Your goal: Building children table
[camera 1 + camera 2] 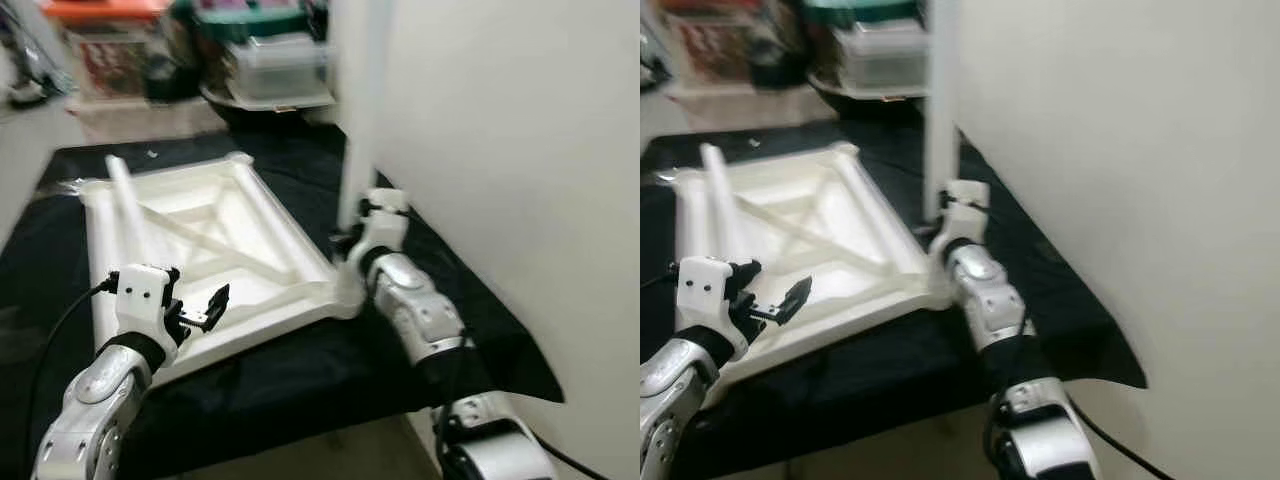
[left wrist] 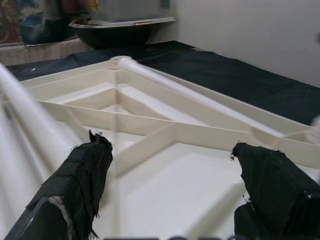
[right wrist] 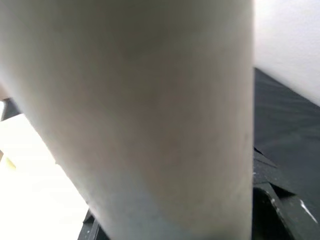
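Tabletop (image 1: 215,240), white, ribbed underside up, lies on black cloth (image 1: 300,360).

Eye views: right gripper (image 1: 352,238) holds a white table leg (image 1: 358,100) upright, long axis vertical, just above the tabletop's near right corner socket. A second leg (image 1: 128,205) lies across the tabletop.

Left wrist: left gripper (image 2: 175,192) fingers spread, empty, over the ribs.

Right wrist: leg fills the close foreground, apparently clamped.
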Robot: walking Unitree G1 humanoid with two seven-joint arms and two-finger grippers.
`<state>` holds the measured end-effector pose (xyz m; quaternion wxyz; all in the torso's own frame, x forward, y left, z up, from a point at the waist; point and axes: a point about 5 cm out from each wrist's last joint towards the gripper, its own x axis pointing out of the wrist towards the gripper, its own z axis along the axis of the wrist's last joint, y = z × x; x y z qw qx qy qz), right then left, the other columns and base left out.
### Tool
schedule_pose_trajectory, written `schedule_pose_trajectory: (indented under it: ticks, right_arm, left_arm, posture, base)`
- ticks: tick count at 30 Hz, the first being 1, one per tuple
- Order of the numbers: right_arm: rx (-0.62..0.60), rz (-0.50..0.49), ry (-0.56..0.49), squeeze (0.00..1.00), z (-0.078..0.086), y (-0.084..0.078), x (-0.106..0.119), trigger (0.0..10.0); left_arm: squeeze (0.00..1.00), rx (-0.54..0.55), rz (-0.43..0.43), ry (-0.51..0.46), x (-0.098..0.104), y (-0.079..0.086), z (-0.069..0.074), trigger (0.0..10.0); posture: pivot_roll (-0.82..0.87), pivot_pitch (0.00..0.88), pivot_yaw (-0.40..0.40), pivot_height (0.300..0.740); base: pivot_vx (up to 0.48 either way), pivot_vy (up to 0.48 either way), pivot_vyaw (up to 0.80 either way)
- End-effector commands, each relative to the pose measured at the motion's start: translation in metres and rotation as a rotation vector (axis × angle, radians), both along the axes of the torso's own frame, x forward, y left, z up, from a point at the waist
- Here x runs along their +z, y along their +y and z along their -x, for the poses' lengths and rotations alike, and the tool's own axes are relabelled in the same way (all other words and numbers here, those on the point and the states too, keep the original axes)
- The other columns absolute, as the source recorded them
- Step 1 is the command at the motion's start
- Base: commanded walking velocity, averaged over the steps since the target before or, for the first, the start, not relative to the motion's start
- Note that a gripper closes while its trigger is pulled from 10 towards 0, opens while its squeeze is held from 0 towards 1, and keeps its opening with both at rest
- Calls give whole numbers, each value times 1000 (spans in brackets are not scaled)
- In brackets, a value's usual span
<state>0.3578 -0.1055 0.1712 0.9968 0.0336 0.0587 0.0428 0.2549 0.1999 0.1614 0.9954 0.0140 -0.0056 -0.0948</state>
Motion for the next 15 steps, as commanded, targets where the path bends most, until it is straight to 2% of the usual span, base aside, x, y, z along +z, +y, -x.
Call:
schedule_pose_trajectory:
  ticks: [1,3,4,5,6,7,8,9,10,11,12,13,14,15]
  right_arm:
    - [0,-35,161,0,11,-3,-28,10000]
    - [0,-35,161,0,11,-3,-28,10000]
    - [79,-59,130,0,15,7,-23,10000]
    - [79,-59,130,0,15,7,-23,10000]
    - [216,-120,46,1000,18,19,-11,10000]
    - [355,-151,-14,1000,20,29,-1,10000]
    - [355,-151,-14,1000,20,29,-1,10000]
    - [498,-205,-58,996,22,39,10,10000]
    - [626,-235,-93,0,24,46,20,10000]
    - [626,-235,-93,0,24,46,20,10000]
    - [763,-232,-128,0,30,50,28,10000]
    - [952,-222,-154,0,43,52,33,10000]
    - [1077,-211,-161,0,53,53,36,10000]
    - [1077,-211,-161,0,53,53,36,10000]
  left_arm:
    - [0,-9,6,12,-3,-3,1,10000]
    - [0,-9,6,12,-3,-3,1,10000]
    - [0,-8,5,15,-4,-3,1,10000]
    - [0,-8,5,15,-4,-3,1,10000]
    - [0,-8,5,14,-4,-3,0,10000]
    - [0,-8,6,11,-3,-3,-2,10000]
    - [0,-8,6,11,-3,-3,-2,10000]
    - [0,-9,9,7,-2,-4,-2,10000]
    - [0,-9,9,4,0,-3,-3,10000]
    - [0,-9,9,4,0,-3,-3,10000]
    - [0,-12,9,2,0,-3,-3,10000]
    - [0,-14,4,4,-1,-2,-3,10000]
    - [0,-15,0,4,-1,-1,-4,10000]
    - [0,-15,0,4,-1,-1,-4,10000]
  posture:
    - [28,0,-49,740]
    - [28,0,-49,740]
    - [28,0,-49,740]
    - [28,0,-49,740]
    - [26,0,-50,740]
    - [24,0,-50,740]
    - [24,0,-50,740]
    - [25,0,-49,740]
    - [26,0,-46,740]
    - [26,0,-46,740]
    - [26,0,-46,740]
    - [26,0,-43,740]
    - [27,0,-47,740]
    - [27,0,-47,740]
  base:
    - [0,0,0]
    - [0,0,0]
    - [0,0,0]
    - [0,0,0]
    - [0,0,0]
    - [0,0,0]
    - [0,0,0]
    - [0,0,0]
    - [0,0,0]
    - [0,0,0]
    - [0,0,0]
    - [0,0,0]
    - [0,0,0]
    - [0,0,0]
